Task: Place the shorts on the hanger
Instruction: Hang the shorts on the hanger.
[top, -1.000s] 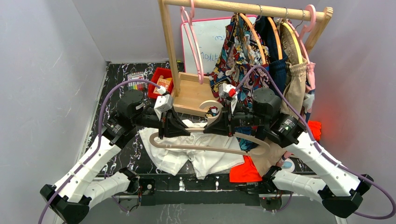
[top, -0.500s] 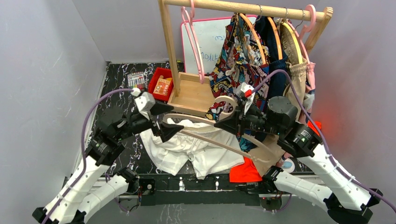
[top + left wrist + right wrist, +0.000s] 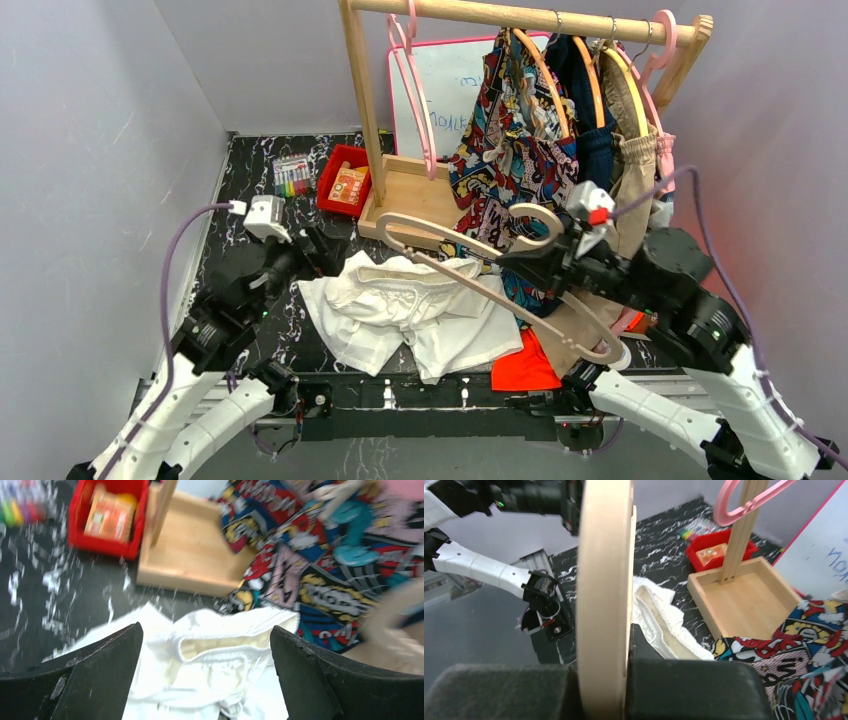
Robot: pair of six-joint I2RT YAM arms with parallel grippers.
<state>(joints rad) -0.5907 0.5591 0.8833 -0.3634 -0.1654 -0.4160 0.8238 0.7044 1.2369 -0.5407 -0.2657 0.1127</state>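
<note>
Top view, left gripper (image 3: 322, 246): jaws spread wide with nothing between them, poised over the table (image 3: 250, 180) just left of the shorts.
Top view, right gripper (image 3: 527, 268): clamped tight on the hanger (image 3: 480, 287) just under its hook.
Top view, hanger: off the table, slanting from the wooden rack base (image 3: 410, 195) down towards the orange cloth (image 3: 525, 368).
Top view, shorts (image 3: 400, 310): crumpled on the table, waistband uppermost, the hanger's lower bar crossing above them; contact cannot be told.
Left wrist view, left gripper (image 3: 205, 632): both fingers (image 3: 95, 680) far apart, holding nothing.
Left wrist view, shorts (image 3: 210, 650): directly beyond the fingers, waistband gaping, close to the rack base (image 3: 195, 565) and the comic-print garment (image 3: 320, 555).
Left wrist view, red bin (image 3: 110, 515): beside the rack base, blurred.
Right wrist view, right gripper (image 3: 604, 680): fingers pressed on both sides of the hanger (image 3: 604, 580), which stands edge-on.
Right wrist view, shorts (image 3: 659, 625): on the table behind the hanger, next to the rack base (image 3: 744, 600).
</note>
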